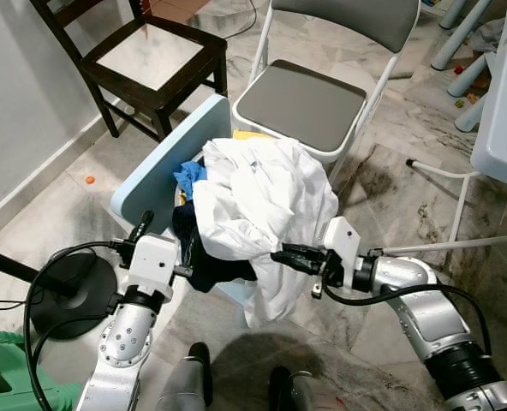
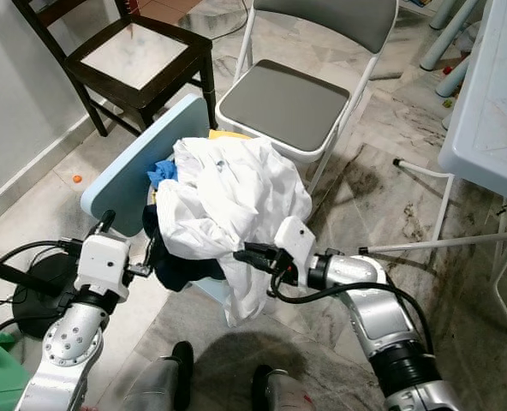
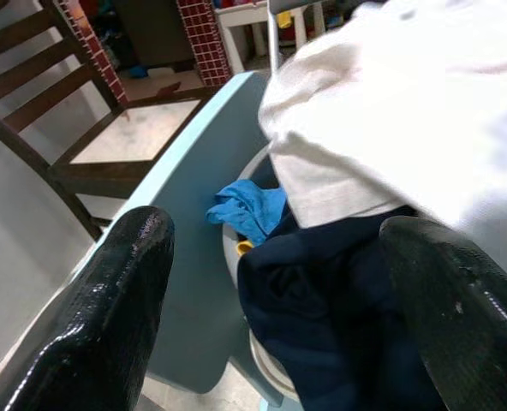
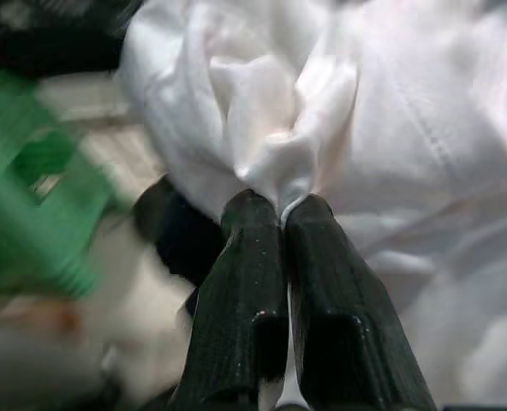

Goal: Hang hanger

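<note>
A heap of clothes fills a pale grey laundry basket on a light blue chair in front of me. On top lies a big white garment (image 1: 258, 201), over a dark navy cloth (image 1: 206, 257) and a blue cloth (image 1: 189, 174). My right gripper (image 1: 279, 254) is shut on a fold of the white garment (image 4: 279, 163) at the heap's front right. My left gripper (image 1: 142, 224) stands open beside the basket's left rim, its fingers (image 3: 116, 308) apart, with the navy cloth (image 3: 322, 317) ahead of them.
A grey folding chair (image 1: 309, 98) stands right behind the basket, a dark wooden chair (image 1: 146, 60) to its left. A black fan base (image 1: 74, 291) sits on the floor at the left, a green crate (image 1: 14, 377) near it. A white table (image 2: 485, 111) and thin white frame legs stand to the right.
</note>
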Robot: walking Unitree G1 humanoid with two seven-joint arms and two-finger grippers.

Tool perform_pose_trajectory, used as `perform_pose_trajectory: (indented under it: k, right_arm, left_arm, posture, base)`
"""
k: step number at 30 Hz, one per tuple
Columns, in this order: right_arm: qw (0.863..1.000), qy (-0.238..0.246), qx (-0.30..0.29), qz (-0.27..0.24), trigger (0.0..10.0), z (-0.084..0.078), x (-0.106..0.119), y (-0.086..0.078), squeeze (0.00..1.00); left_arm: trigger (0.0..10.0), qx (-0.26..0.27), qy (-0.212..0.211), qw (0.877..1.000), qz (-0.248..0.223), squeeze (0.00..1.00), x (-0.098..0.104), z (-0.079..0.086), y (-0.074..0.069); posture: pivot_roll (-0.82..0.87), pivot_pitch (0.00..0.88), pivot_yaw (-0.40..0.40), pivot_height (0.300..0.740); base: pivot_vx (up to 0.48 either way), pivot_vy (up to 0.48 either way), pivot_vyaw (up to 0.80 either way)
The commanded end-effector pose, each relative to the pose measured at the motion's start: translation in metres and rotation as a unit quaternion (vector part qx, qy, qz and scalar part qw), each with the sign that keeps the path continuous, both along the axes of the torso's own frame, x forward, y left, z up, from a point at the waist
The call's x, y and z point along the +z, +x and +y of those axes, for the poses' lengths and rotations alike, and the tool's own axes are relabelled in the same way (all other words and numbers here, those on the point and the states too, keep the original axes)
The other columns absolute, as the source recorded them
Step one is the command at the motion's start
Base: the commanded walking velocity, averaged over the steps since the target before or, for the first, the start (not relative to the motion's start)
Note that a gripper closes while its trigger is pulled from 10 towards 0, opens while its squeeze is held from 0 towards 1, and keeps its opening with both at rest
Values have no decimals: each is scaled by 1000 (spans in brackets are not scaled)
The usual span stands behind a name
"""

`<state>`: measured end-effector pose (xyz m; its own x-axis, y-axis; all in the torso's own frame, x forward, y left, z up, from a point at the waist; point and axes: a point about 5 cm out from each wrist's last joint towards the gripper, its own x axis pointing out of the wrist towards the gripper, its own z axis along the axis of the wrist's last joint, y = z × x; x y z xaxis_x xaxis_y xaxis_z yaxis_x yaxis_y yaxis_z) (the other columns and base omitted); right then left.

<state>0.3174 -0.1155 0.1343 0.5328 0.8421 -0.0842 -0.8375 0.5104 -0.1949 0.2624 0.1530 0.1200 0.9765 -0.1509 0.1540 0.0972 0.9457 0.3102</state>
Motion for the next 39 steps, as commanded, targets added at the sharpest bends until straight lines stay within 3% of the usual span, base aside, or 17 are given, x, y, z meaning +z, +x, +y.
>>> perform_pose_trajectory:
  k: [1, 8, 9, 10, 11, 13, 14, 16, 17, 23, 27, 32, 34, 39]
  right_arm:
    - [1000, -4, -9, -9, 0, -3, 0, 0, 0]
    - [999, -38, 3, -13, 39, 5, -9, -5, 0]
    - [999, -28, -5, -13, 1882, 6, -9, -3, 0]
    - [1000, -24, -11, -15, 8000, 6, -7, -2, 0]
    - [1000, -16, -19, -15, 10000, 7, -6, -1, 0]
    - [1000, 14, -25, -2, 10000, 7, -3, 0, 0]
    - [998, 51, -30, 14, 10000, 6, 2, 2, 753]
    - [996, 78, -33, 25, 10000, 5, 6, 3, 753]
    - [994, 95, -39, 32, 10000, 3, 8, 5, 1000]
    - [984, 144, -103, 32, 10000, -14, 17, 18, 1000]
    - [976, 150, -159, 17, 10000, -22, 22, 27, 1000]
    - [972, 141, -188, 14, 10000, -25, 20, 30, 1000]
    - [978, 152, -139, 28, 10000, -18, 20, 24, 1000]
    - [986, 129, -89, 52, 10000, -11, 12, 16, 1000]
  left_arm:
    - [10000, 3, 5, 1000, 16, 0, -7, 0, -3]
    - [10000, 2, 6, 1000, 17, 0, -7, 0, -2]
    - [10000, 3, 7, 1000, 17, 0, -7, 1, -2]
    - [10000, 3, 7, 1000, 17, 0, -7, 1, -2]
    - [10000, 4, 7, 1000, 17, 0, -7, 1, -2]
    - [10000, 4, 7, 1000, 17, 0, -7, 1, -2]
    - [10000, 5, 6, 1000, 17, 0, -7, 1, -2]
    - [10000, 5, 6, 1000, 17, 0, -7, 1, -2]
    - [10000, 6, 7, 1000, 16, 0, -7, 1, -2]
    - [10000, 14, 8, 1000, 11, 0, -5, 3, -1]
    - [10000, 27, 12, 1000, 6, 0, -3, 7, 0]
    - [10000, 27, 13, 1000, 5, 0, -3, 7, 0]
    - [10000, 28, 15, 999, 5, 0, -3, 7, 1]
    - [10000, 27, 15, 1000, 6, 0, -3, 7, 0]
  posture:
    - [311, 321, -63, 740]
    - [312, 320, -62, 740]
    - [313, 321, -61, 740]
    - [313, 321, -61, 740]
    - [313, 321, -60, 740]
    - [313, 321, -60, 740]
    - [313, 321, -59, 740]
    - [312, 321, -59, 740]
    - [312, 321, -59, 740]
    - [311, 320, -60, 740]
    - [309, 321, -59, 740]
    - [310, 321, -60, 740]
    - [309, 319, -59, 740]
    - [310, 315, -61, 740]
  base:
    - [0, 0, 0]
    - [0, 0, 0]
    - [0, 0, 0]
    - [0, 0, 0]
    - [0, 0, 0]
    - [0, 0, 0]
    - [0, 0, 0]
    - [0, 0, 0]
    - [0, 0, 0]
    - [0, 0, 0]
    - [0, 0, 0]
    - [0, 0, 0]
    - [0, 0, 0]
    - [0, 0, 0]
